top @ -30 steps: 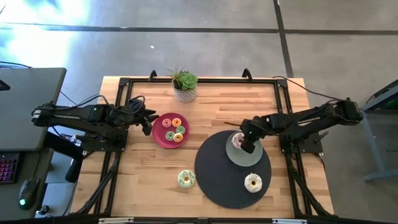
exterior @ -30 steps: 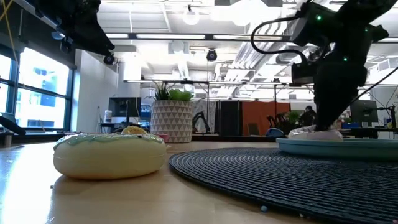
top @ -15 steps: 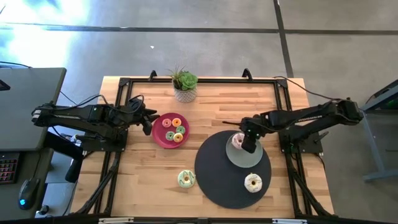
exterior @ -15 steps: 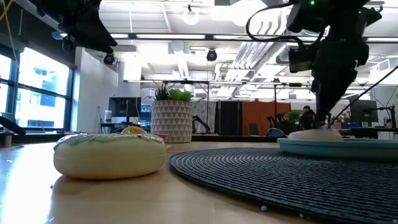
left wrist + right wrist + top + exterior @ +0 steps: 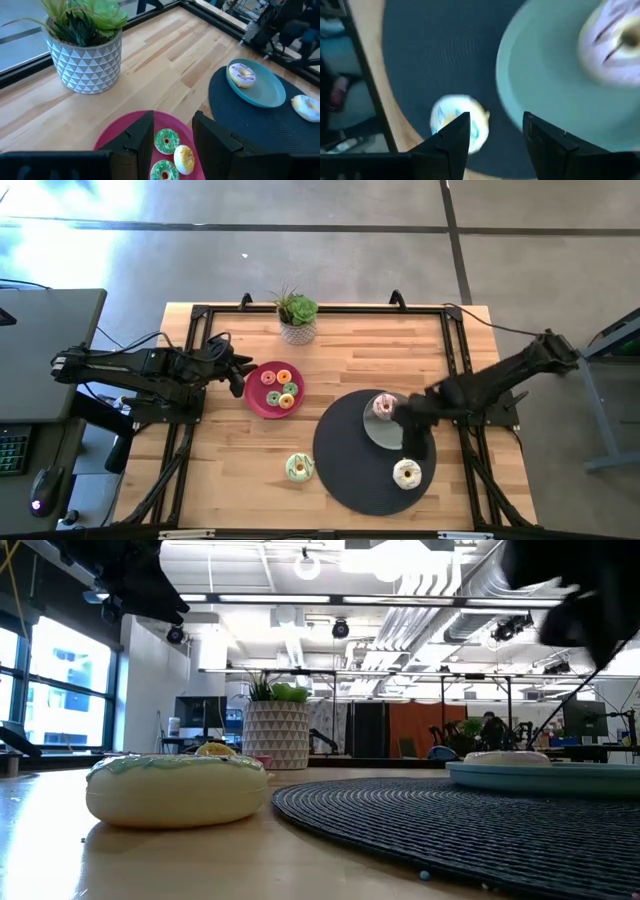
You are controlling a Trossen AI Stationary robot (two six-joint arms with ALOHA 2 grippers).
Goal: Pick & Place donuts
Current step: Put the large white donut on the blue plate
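Pink donut [image 5: 383, 406] on grey-green plate [image 5: 388, 434], five tiny donuts [image 5: 279, 387] on magenta plate [image 5: 258, 402]

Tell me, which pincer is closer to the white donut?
The right pincer, hovering right beside the white donut on the dark mat. The left pincer waits far off by the magenta plate.

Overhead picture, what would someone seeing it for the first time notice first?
Probably the big dark round mat on the table's right half, carrying a grey-green plate with a pink donut and, off the plate, a white donut. The right tool hangs open between those two donuts. To the left, a magenta plate of tiny donuts sits beside the waiting left tool.
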